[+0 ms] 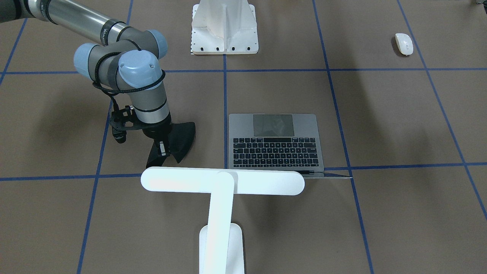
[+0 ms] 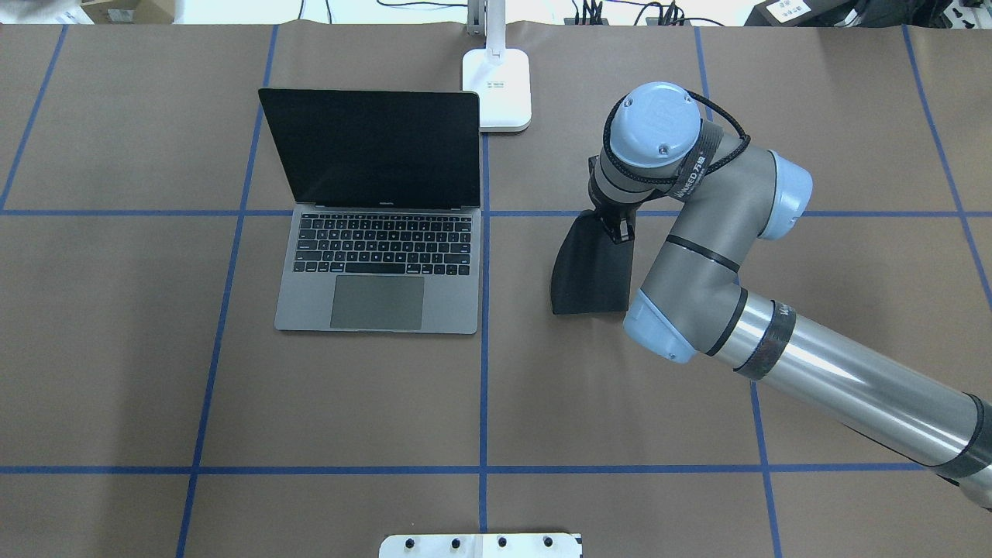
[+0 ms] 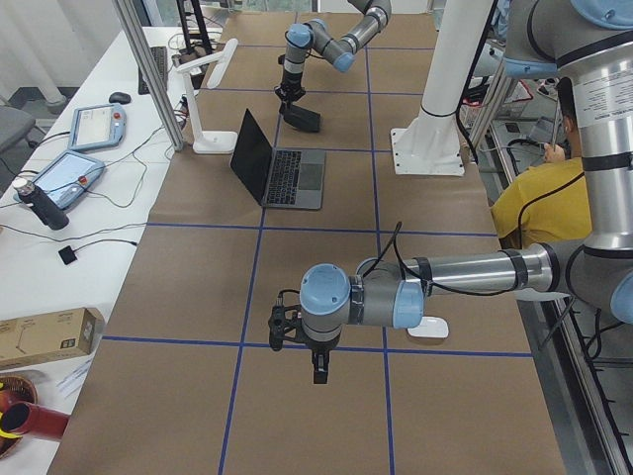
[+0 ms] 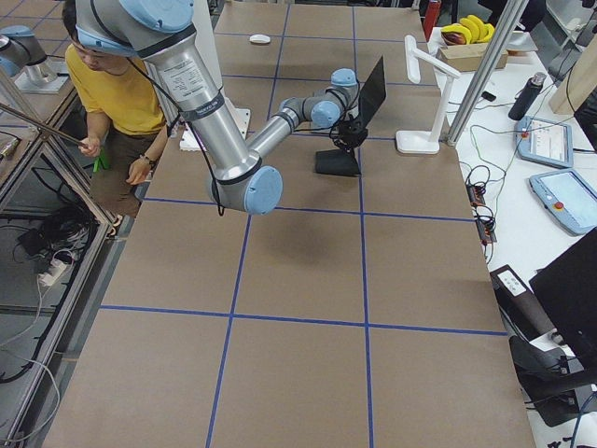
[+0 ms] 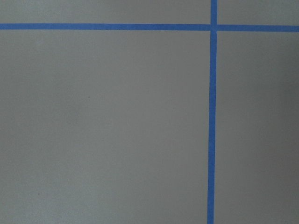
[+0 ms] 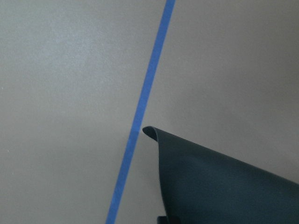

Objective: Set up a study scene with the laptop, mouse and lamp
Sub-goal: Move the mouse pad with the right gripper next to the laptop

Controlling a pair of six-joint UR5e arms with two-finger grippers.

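Note:
The laptop [image 2: 380, 263] stands open left of the table's centre, its dark screen upright; it also shows in the front view [image 1: 276, 142]. The white lamp [image 1: 222, 182] stands behind it, with its base [image 2: 496, 85] at the far edge. The white mouse [image 1: 404, 43] lies alone on the robot's left side. My right gripper [image 1: 163, 149] is shut on one edge of a flat black pad [image 2: 589, 267], which hangs tilted with its other edge on the table. My left gripper [image 3: 318, 374] shows only in the exterior left view, low over bare table near the mouse [image 3: 427, 328]; I cannot tell its state.
The white ribbed pedestal [image 1: 224, 30] stands at the robot's side of the table. Blue tape lines [image 5: 212, 116] cross the brown table paper. A person in yellow [image 4: 121, 89] sits beside the table. Tablets and cables [image 4: 550, 140] lie on the side bench.

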